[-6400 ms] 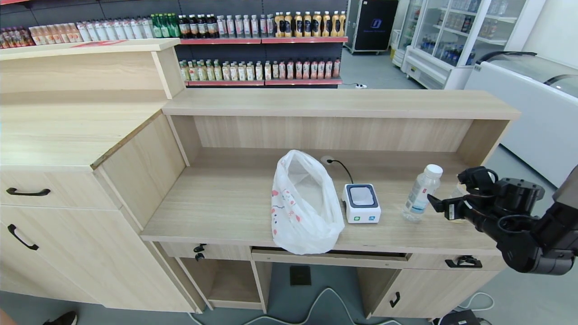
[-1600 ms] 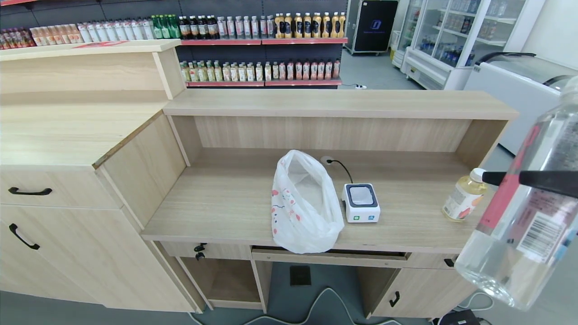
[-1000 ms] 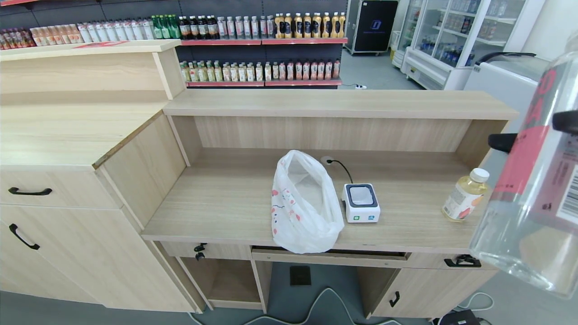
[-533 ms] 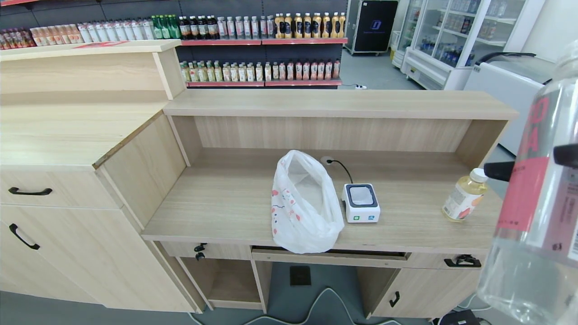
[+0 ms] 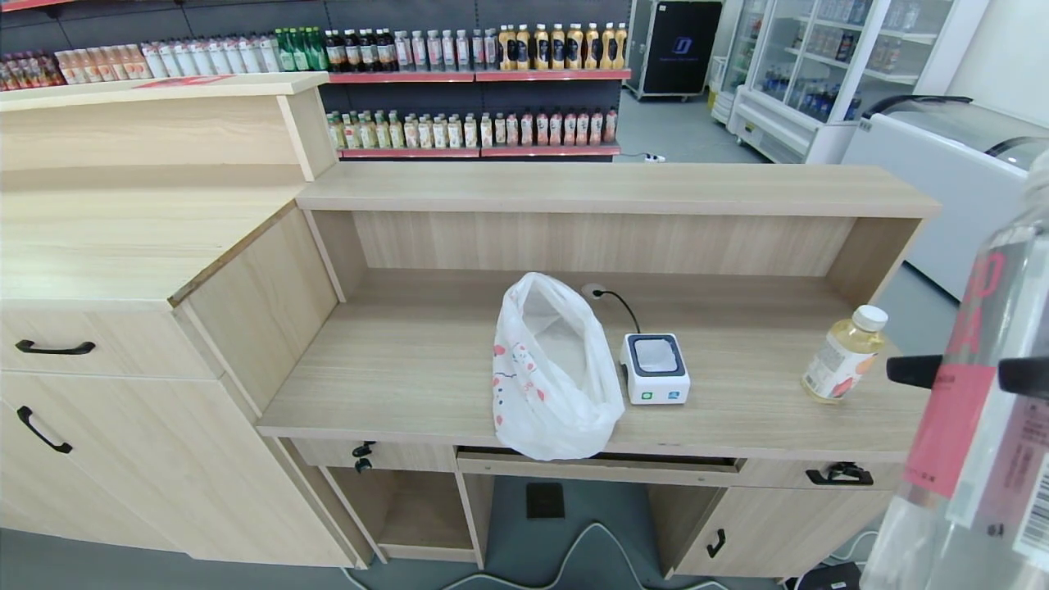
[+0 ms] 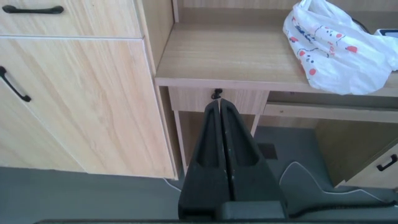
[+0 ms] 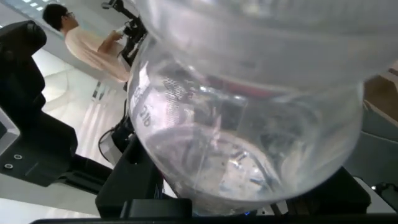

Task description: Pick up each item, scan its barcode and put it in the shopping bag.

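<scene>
Wooden counter [image 5: 410,369] held your shopping bag [image 5: 553,369]. Your right gripper [image 5: 967,373] clamped the water bottle [image 5: 975,475]; left gripper [image 6: 222,143] sat closed.

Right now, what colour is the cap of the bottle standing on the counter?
White. The cap shows best in the head view.

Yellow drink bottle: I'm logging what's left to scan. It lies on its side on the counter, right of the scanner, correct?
No. In the head view the yellow drink bottle stands upright, not on its side; it is on the counter, right of the scanner.
</scene>
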You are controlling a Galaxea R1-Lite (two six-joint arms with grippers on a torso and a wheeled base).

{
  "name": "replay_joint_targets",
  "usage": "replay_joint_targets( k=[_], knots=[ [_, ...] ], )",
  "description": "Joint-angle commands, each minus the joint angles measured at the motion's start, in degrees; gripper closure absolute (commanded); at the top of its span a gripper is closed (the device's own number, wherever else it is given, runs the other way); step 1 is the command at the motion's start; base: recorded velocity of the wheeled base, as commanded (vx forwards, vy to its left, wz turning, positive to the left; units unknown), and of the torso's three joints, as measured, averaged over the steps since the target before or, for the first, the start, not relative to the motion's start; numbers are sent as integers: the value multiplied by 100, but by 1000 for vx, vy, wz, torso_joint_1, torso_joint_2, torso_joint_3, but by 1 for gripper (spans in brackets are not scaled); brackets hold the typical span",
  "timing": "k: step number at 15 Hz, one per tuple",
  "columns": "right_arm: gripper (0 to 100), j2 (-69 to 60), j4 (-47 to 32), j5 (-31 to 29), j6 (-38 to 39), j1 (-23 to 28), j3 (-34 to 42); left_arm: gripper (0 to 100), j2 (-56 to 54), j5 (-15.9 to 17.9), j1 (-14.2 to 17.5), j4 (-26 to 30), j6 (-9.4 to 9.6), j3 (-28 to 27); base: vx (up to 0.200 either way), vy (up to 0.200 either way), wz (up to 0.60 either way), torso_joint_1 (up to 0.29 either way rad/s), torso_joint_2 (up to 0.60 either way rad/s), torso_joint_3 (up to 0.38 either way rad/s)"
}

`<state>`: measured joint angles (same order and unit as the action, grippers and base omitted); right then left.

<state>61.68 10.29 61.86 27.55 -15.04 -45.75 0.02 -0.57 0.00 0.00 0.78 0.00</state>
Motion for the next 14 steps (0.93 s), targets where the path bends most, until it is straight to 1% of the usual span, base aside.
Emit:
replay_joint_targets(
  k=[1, 3, 6, 8, 10, 14],
  knots=[
    [100, -51, -62, -174, -39, 28, 58, 100, -2, -4, 0, 0, -8, 0, 0, 0, 0, 0, 0, 0],
    [100, -174, -212, -209, -206, 37, 119, 100, -2, -4, 0, 0, 1, 0, 0, 0, 0, 0, 0, 0],
    [100, -438, -537, -209, -250, 72, 119, 100, -2, -4, 0, 0, -8, 0, 0, 0, 0, 0, 0, 0],
    [100, -447, -537, -270, -312, 89, 110, 100, -2, -4, 0, 0, -8, 0, 0, 0, 0, 0, 0, 0],
    [100, -438, -537, -499, -373, 89, 101, 100, -2, -4, 0, 0, -8, 0, 0, 0, 0, 0, 0, 0],
    [100, -447, -537, -534, -452, 89, 93, 100, -2, -4, 0, 0, -8, 0, 0, 0, 0, 0, 0, 0]
  ],
)
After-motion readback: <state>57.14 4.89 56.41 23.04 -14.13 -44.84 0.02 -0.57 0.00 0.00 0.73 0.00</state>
